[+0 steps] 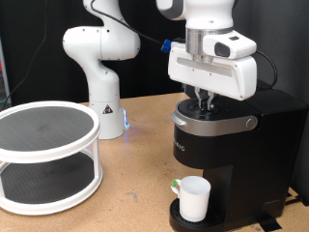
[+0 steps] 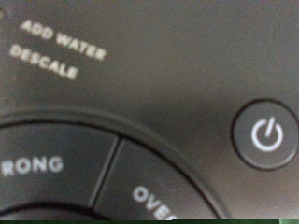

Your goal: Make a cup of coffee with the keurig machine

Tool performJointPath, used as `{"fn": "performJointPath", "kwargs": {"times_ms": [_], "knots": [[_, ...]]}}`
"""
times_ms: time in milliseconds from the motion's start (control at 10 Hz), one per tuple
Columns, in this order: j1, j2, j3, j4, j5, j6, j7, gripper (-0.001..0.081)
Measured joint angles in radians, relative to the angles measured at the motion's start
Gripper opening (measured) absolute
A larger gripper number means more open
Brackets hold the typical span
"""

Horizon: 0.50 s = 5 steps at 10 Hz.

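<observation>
The keurig machine (image 1: 232,145) is a black box at the exterior view's right, with its silver-grey handle down and its lid closed. On its round drip base stands the cup (image 1: 194,198), white with a bit of green at the handle. My gripper (image 1: 203,101) points straight down at the machine's top, fingertips drawn together at or just above the button panel. Nothing is held between them. The wrist view shows no fingers. It is filled by the keurig machine's panel (image 2: 149,84): a lit power button (image 2: 267,136), ADD WATER and DESCALE labels, and part of a STRONG key (image 2: 47,168).
A white two-tier round rack (image 1: 48,155) with dark mesh shelves stands at the exterior view's left on the wooden table (image 1: 135,184). Behind it the lower part of my own white arm (image 1: 99,68) stands, a small blue light at its base.
</observation>
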Motion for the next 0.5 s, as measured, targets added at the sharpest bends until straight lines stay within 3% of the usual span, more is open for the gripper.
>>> {"fn": "performJointPath", "kwargs": {"times_ms": [500], "knots": [[0.000,0.063,0.010,0.091,-0.078,-0.147,0.086,0.0004]]}}
